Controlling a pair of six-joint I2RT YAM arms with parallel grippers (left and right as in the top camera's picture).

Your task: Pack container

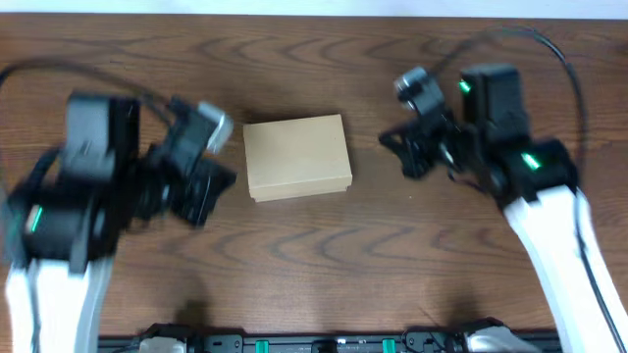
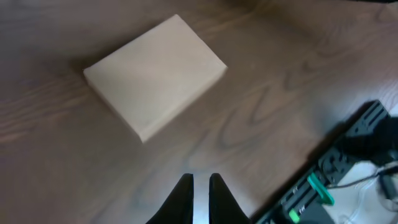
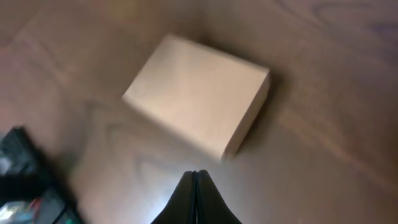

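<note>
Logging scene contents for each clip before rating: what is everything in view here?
container: one, tan-brown cardboard, lid shut, middle of the table.
table: one, dark brown wood grain, under everything.
rail: one, black with green parts, along the table's near edge.
cables: two visible, black, one arcing from each arm.
arms: two, white links with black joints, one on each side of the container.
left end effector: one, black, narrow gap between fingers, empty.
right end effector: one, black, fingers together, empty.
</note>
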